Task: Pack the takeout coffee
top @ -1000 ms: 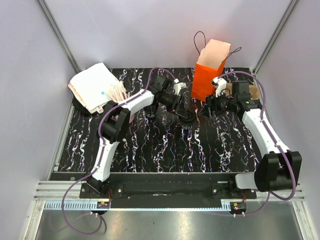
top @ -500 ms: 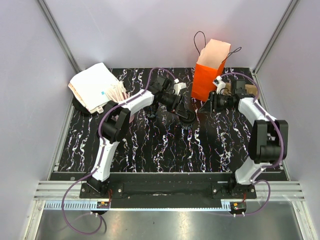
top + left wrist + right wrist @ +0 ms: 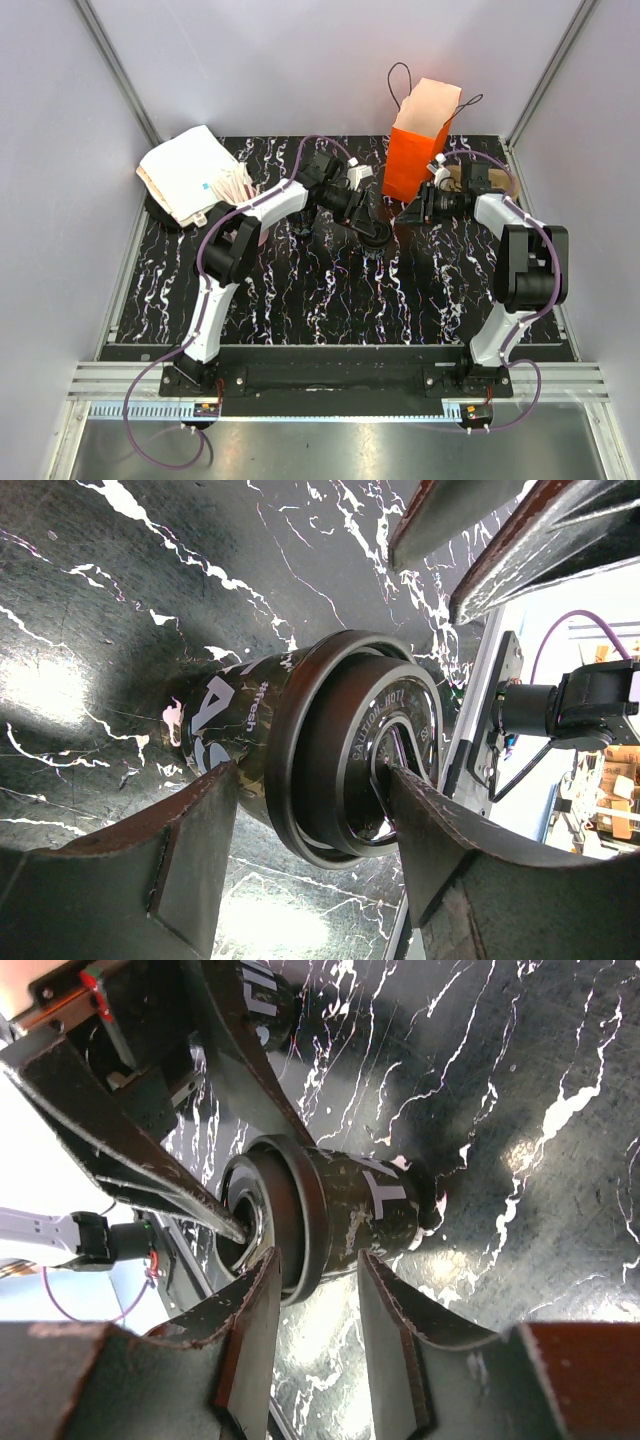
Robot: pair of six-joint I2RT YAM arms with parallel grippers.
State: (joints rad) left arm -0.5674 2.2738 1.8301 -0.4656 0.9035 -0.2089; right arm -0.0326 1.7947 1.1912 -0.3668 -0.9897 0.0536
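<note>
Black left gripper astride takeout coffee

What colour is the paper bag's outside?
The bag is orange outside, pale inside; top external view shows it best.

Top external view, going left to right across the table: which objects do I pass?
white paper stack → wooden sticks → lidded black cup → orange bag
</note>
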